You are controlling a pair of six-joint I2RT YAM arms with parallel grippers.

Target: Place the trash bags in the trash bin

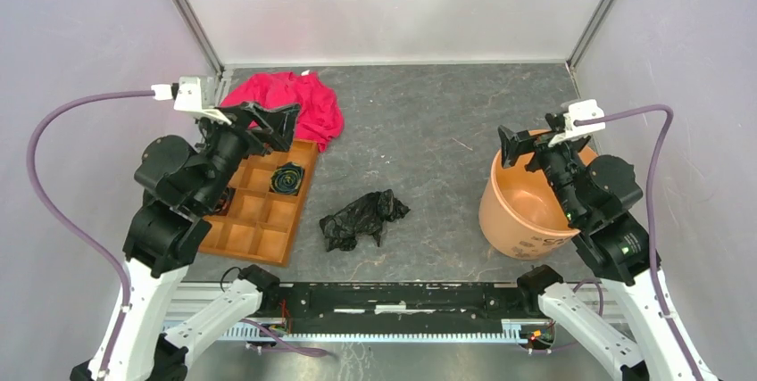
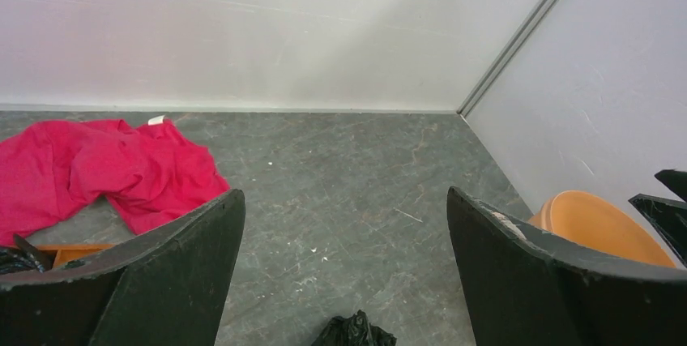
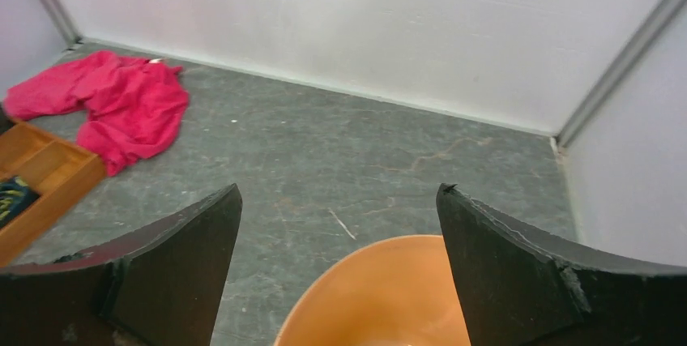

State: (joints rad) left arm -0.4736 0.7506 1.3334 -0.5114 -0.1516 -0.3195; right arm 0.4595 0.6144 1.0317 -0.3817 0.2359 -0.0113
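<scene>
1. Left pincer (image 1: 270,128): raised over the far end of the tray (image 1: 262,240), jaws spread wide, nothing between them.
2. Red cloth (image 1: 299,104): bunched at the far left of the bench (image 1: 428,131), its near edge reaching the tray's far right corner.
3. Tray: flat, orange-brown, square compartments. 1 dark coiled roll (image 1: 287,178) with a green centre lies in a right-hand compartment.
4. Trash bag (image 1: 361,218): black, glossy, crumpled. It lies on the bench near the middle, between tray and trash bin (image 1: 522,216), touching neither.
5. Trash bin: terracotta bucket at the right, mouth open upward.
6. Right pincer (image 1: 536,140): hangs over the bin's far rim, jaws fully apart, holding nothing.
</scene>
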